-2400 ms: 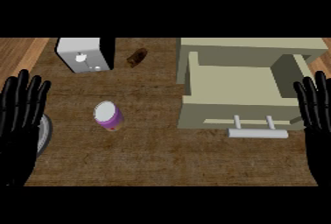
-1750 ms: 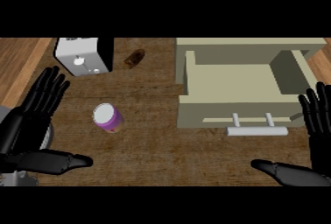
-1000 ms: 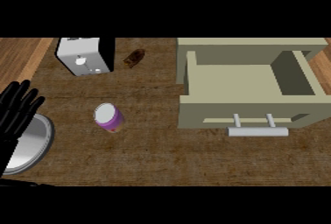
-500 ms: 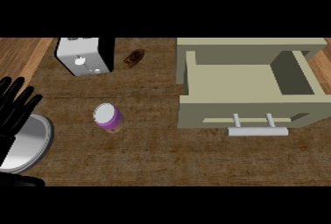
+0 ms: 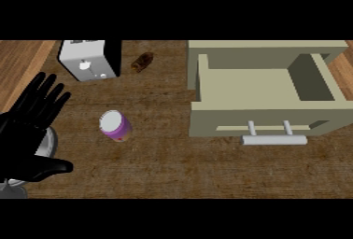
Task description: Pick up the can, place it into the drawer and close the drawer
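Observation:
A purple can (image 5: pixel 114 126) with a white lid stands upright on the brown counter, left of the middle. The beige drawer (image 5: pixel 265 91) at the right is pulled open and holds nothing; its pale bar handle (image 5: pixel 273 139) faces the front. My left hand (image 5: pixel 31 123) is at the left edge, open, fingers spread and pointing up, thumb out to the right. It is left of the can and apart from it. The right hand is out of view.
A white toaster (image 5: pixel 88 59) stands at the back left. A small brown object (image 5: pixel 141 62) lies beside it. A grey round plate (image 5: pixel 47 142) shows partly under my left hand at the lower left.
My left hand has moved right, towards the can, and its thumb now sticks out. The right hand left the view about a second ago. Can and drawer have not moved.

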Controlling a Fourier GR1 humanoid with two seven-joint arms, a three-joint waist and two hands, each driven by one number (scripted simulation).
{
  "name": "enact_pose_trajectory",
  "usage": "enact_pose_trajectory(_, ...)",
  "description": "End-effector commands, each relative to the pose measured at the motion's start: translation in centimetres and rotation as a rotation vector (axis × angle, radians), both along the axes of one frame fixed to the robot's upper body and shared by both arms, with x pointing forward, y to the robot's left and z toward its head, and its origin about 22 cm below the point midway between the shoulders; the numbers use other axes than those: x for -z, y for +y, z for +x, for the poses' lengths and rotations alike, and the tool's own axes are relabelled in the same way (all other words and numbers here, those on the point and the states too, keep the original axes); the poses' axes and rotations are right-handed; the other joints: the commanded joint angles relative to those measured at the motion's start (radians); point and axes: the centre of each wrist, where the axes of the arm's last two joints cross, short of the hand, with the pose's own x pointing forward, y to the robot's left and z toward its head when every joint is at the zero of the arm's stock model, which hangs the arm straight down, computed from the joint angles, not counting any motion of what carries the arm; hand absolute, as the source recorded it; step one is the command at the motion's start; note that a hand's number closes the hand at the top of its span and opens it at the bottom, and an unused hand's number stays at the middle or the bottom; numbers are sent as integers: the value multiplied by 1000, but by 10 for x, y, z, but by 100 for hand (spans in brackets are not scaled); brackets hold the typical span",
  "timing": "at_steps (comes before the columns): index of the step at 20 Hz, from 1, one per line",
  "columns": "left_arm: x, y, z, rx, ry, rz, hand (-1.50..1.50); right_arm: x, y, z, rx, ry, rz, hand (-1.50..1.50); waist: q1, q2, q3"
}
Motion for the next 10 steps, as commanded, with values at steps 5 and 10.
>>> enact_pose_trajectory(5, 41, -22, 17, -22, 32, 18, -150, 5, -4, -22, -2, 11, 0, -150, -2, 0, 0)
enact_pose_trajectory(10, 65, -17, 35, -23, 58, 25, -150, 4, -19, -17, 11, 3, 15, -150, 1, 1, 0)
